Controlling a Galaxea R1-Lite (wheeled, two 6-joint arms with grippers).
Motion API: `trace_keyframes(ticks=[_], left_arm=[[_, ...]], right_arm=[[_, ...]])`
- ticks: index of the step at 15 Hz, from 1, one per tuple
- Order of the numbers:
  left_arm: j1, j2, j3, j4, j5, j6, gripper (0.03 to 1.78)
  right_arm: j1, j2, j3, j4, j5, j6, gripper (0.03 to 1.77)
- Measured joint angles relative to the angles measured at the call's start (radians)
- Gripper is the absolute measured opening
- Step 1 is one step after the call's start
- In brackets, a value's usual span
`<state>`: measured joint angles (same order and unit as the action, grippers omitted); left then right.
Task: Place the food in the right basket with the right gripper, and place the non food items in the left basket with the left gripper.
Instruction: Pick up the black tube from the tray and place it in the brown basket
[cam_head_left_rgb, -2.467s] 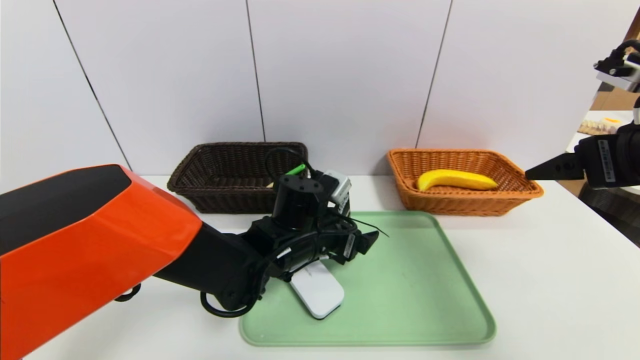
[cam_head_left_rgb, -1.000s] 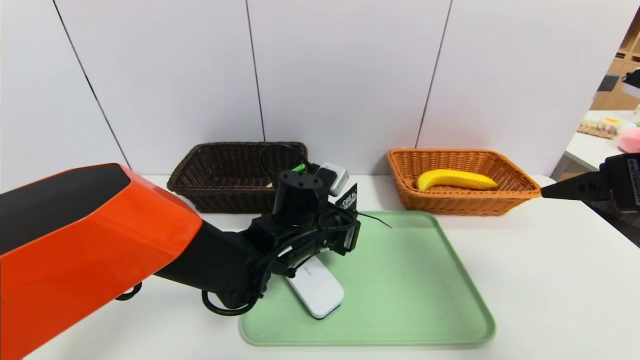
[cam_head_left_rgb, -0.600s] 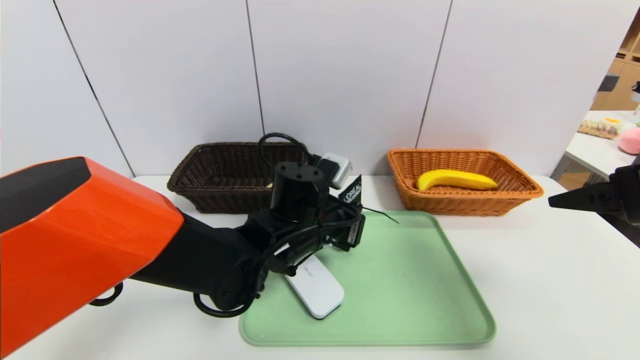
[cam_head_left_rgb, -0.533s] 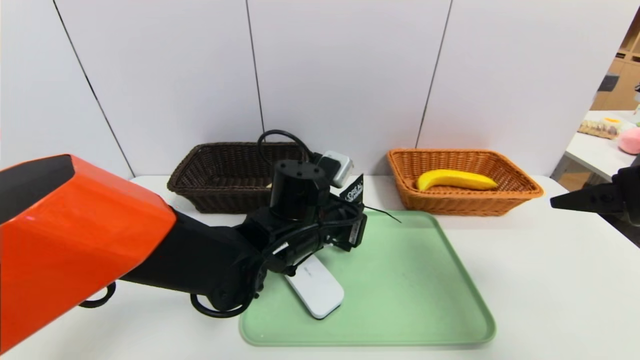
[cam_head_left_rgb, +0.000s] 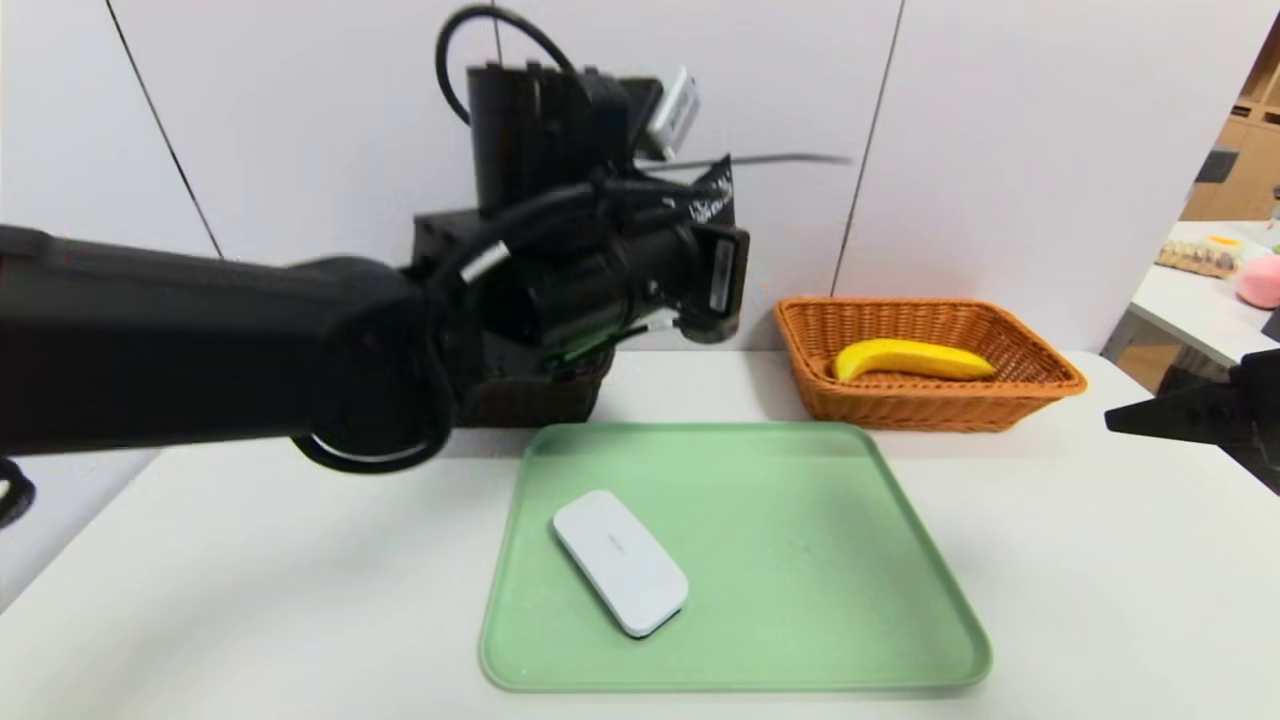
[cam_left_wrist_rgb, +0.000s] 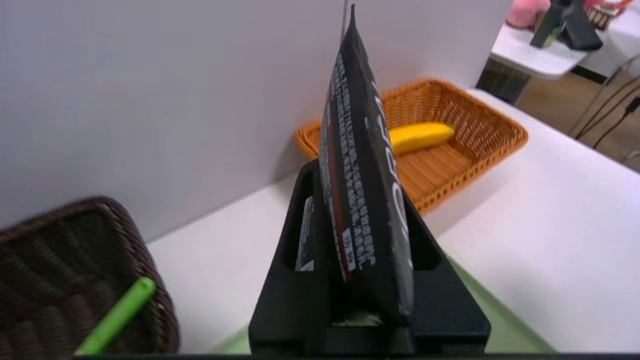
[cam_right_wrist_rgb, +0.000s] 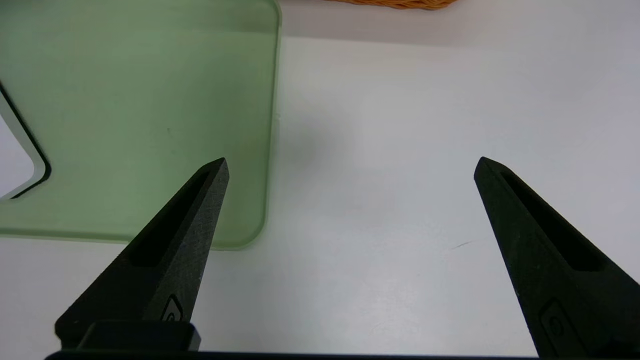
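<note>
My left gripper (cam_left_wrist_rgb: 356, 187) is shut on the dark L'Oreal tube (cam_left_wrist_rgb: 360, 150) and holds it high in the air in front of the left basket (cam_left_wrist_rgb: 55, 280). That dark basket is mostly hidden behind the left arm in the head view. The pasta spoon's green handle (cam_left_wrist_rgb: 117, 317) lies in it. The banana (cam_head_left_rgb: 915, 360) rests in the orange right basket (cam_head_left_rgb: 1045, 385). The white case (cam_head_left_rgb: 620, 562) lies on the green tray (cam_head_left_rgb: 800, 600). My right gripper (cam_right_wrist_rgb: 351, 161) is open and empty over bare table, right of the tray.
The white wall stands close behind both baskets. White tabletop (cam_head_left_rgb: 1100, 560) lies to the right of the tray. A side table (cam_head_left_rgb: 1200, 290) with small items stands at the far right.
The left arm has risen sharply from the tray, carrying the tube up. The white case is now fully uncovered. The right gripper has barely moved.
</note>
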<state>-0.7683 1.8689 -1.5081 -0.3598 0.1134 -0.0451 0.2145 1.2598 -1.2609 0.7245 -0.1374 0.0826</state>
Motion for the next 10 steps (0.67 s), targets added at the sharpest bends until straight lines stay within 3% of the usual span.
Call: trace_keyframes(ticks=[2, 4, 7, 10], left_arm=[[0.085, -0.019, -0.129, 0.157, -0.003, 0.003, 0.31], [0.196, -0.024, -0.180, 0.245, -0.006, 0.009, 0.31], [0.340, -0.003, -0.159, 0.237, -0.010, 0.016, 0.31], [0.420, 0.045, -0.106, 0.173, -0.009, 0.015, 0.31]], right_arm=[[-0.001, -0.001, 0.004, 0.000, 0.000, 0.002, 1.69], [-0.008, -0.003, 0.006, -0.001, 0.001, 0.002, 1.69], [-0.018, -0.006, 0.007, -0.001, 0.018, 0.003, 1.69], [-0.029, -0.005, 0.008, -0.006, 0.028, 0.002, 1.69]])
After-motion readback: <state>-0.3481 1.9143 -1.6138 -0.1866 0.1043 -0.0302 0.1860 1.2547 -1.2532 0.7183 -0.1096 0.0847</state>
